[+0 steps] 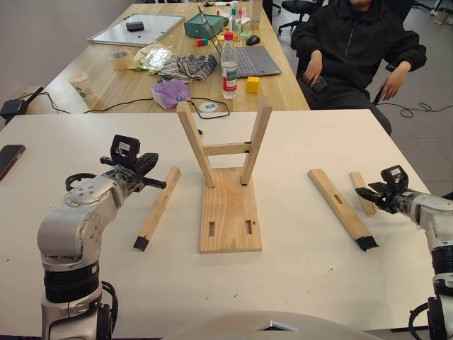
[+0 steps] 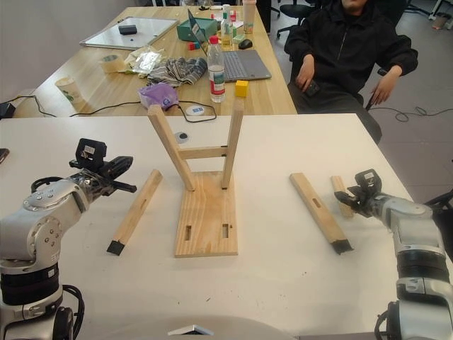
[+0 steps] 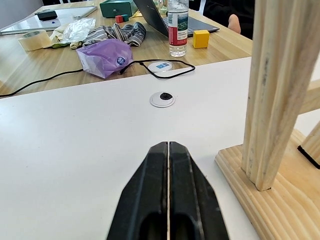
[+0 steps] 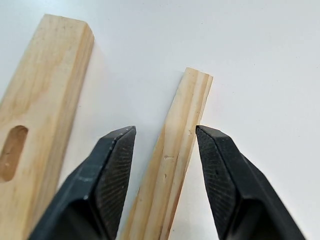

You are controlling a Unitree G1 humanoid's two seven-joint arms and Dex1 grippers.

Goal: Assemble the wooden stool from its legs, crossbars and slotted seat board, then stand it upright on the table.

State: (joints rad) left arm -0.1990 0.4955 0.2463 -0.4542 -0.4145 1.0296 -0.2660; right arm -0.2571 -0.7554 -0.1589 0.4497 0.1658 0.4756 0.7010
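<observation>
The slotted seat board lies flat mid-table. Two legs joined by a crossbar stand up from its far end. A loose leg lies left of the board, and another loose leg lies to its right. A short crossbar rests beyond that leg. My right gripper is open, its fingers astride the crossbar without gripping it. Left of the left loose leg, my left gripper hovers shut with nothing in it; in its wrist view the fingers point past the standing leg.
A second table behind holds a water bottle, a yellow cube, a laptop, a purple bag and a black cable. A phone lies at the left edge. A person sits at the back right.
</observation>
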